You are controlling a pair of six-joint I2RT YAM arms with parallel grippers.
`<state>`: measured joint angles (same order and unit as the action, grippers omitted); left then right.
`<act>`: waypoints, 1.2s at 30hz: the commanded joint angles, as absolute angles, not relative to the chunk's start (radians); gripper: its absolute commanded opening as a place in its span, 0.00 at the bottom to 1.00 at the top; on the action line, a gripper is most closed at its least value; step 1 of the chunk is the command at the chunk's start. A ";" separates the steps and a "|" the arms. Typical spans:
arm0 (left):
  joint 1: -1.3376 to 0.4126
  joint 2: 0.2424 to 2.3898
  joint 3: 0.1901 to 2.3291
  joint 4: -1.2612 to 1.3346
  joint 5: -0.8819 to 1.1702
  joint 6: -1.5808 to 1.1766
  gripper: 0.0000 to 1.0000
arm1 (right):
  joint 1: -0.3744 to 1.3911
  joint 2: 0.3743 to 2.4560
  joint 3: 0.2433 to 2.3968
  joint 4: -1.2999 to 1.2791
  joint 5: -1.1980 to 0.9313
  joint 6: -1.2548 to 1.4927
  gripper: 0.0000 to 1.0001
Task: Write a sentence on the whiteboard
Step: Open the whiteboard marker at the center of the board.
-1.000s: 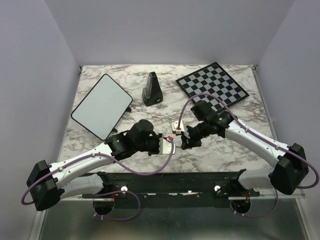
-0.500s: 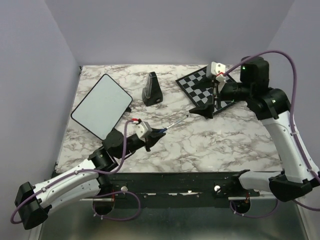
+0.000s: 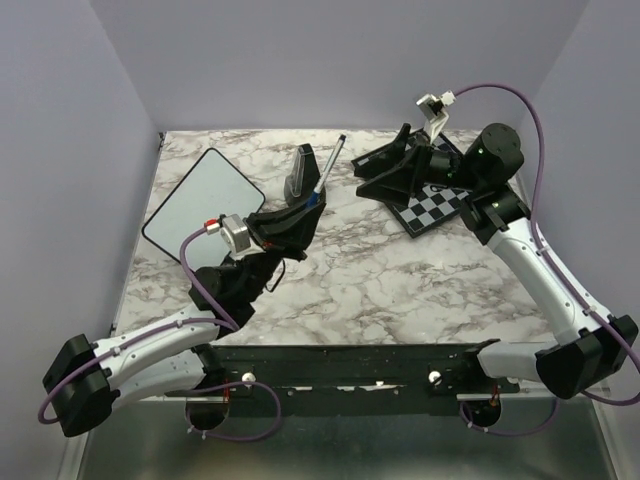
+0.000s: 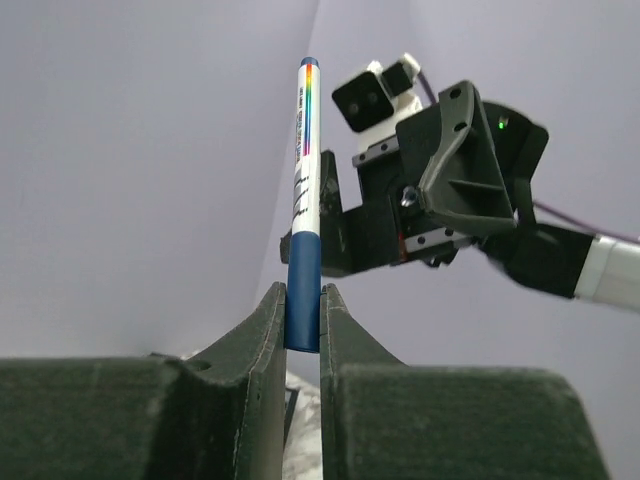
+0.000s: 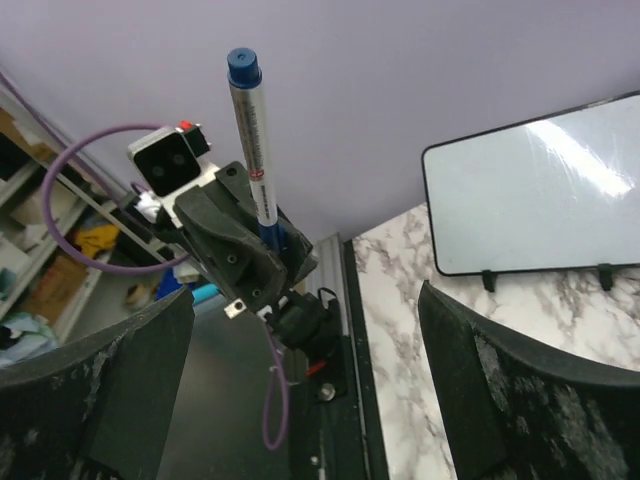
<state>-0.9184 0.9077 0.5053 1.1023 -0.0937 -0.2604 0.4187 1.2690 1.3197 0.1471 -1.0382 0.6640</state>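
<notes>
Above marble table (image 3: pixel 400 285), left claw (image 4: pixel 301 310) gripping marker (image 4: pixel 305 150)

Robotics lab test cell. Plain lavender partition walls (image 3: pixel 330 60) box in marble-pattern table (image 3: pixel 400 285). Two robot arms (image 3: pixel 535 275) bolted to black rail (image 3: pixel 340 362) at near edge, purple cables (image 3: pixel 186 262) looped. Cluttered storage shelves (image 5: pixel 35 215) beyond cell, in right wrist view.

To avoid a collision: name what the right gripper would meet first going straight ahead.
Likely the marker held in the left gripper; the open right gripper faces it, though depth is unclear.
</notes>
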 commanded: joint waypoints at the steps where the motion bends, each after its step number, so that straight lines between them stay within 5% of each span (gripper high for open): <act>1: -0.928 1.011 0.564 1.287 -0.140 -0.324 0.00 | 0.434 1.272 1.312 0.454 -1.061 0.933 0.99; 22: -0.946 1.123 0.618 1.260 -0.038 -0.391 0.00 | 0.463 1.371 1.388 0.384 -1.061 0.833 0.74; 29: -0.943 1.104 0.615 1.201 -0.028 -0.379 0.00 | 0.468 1.373 1.376 0.425 -1.100 0.851 0.52; 36: -0.940 1.101 0.618 1.204 -0.031 -0.379 0.00 | 0.494 1.373 1.365 0.451 -1.124 0.867 0.42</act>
<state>-0.9409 1.1202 0.5968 1.1851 -0.0525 -0.3820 0.4763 1.3746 1.3586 0.4118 -1.0782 0.8509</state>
